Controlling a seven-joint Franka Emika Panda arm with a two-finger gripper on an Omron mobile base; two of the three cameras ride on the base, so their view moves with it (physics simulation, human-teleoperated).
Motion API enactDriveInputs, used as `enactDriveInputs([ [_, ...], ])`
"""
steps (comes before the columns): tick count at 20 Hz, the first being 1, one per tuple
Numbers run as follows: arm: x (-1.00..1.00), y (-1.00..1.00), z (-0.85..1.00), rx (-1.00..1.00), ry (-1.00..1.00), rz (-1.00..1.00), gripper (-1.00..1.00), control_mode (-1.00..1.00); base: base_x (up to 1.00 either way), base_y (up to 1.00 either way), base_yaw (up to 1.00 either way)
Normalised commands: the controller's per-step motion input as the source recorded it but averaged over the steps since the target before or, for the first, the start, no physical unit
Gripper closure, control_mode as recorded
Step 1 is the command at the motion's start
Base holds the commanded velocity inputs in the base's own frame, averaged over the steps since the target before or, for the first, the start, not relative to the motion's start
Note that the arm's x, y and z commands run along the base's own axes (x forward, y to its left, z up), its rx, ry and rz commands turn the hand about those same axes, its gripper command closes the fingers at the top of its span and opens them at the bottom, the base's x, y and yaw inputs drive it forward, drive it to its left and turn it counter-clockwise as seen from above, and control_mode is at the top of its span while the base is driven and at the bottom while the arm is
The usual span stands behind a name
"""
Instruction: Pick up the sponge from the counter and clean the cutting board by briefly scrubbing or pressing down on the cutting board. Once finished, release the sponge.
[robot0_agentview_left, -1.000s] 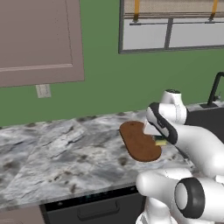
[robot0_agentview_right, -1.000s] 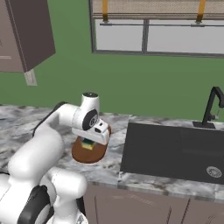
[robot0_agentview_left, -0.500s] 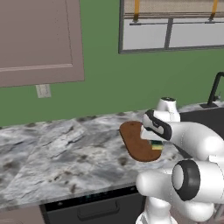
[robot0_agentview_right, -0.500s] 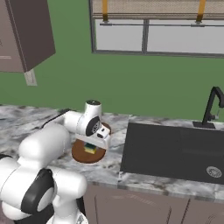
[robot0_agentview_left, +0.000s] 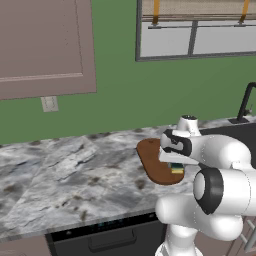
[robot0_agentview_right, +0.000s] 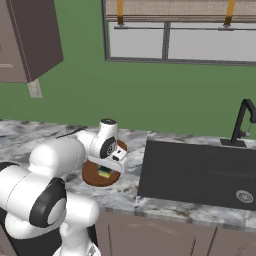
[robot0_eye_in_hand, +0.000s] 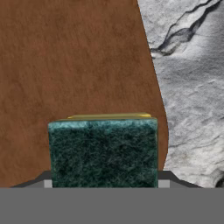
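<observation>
The reddish-brown oval cutting board lies on the marbled counter, just left of the sink. My gripper reaches down over the board's near right end and is shut on the sponge. In the hand view the sponge shows its dark green top and a yellow edge, held between the fingertips, with the board right beneath it and the counter to the right. From the right base view the sponge rests against the board under the gripper.
A dark sink with a black faucet lies to the right of the board. A wall cabinet hangs at the upper left above an outlet. A window runs across the green wall.
The arm has folded down and brought the hand lower, carrying the sponge onto the board's near right end. The board has stayed in place.
</observation>
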Motion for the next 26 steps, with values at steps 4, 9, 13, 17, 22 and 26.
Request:
enactDriveInputs([
  [4,0.00,0.00,-0.49,0.00,0.00,0.00,1.00,-1.00,0.00,0.00,0.00],
  [9,0.00,0.00,-0.43,0.00,-0.01,0.00,1.00,-1.00,0.00,0.00,0.00],
  [13,0.00,0.00,-0.32,0.00,-0.06,0.00,1.00,-1.00,0.00,0.00,0.00],
  [17,0.04,0.00,-0.01,0.00,-0.13,0.00,1.00,-1.00,0.00,0.00,0.00],
  [22,0.18,0.00,-0.32,0.00,-0.02,0.00,1.00,-1.00,0.00,0.00,0.00],
  [26,0.00,0.00,-0.43,-0.01,-0.09,0.00,1.00,-1.00,0.00,0.00,0.00],
])
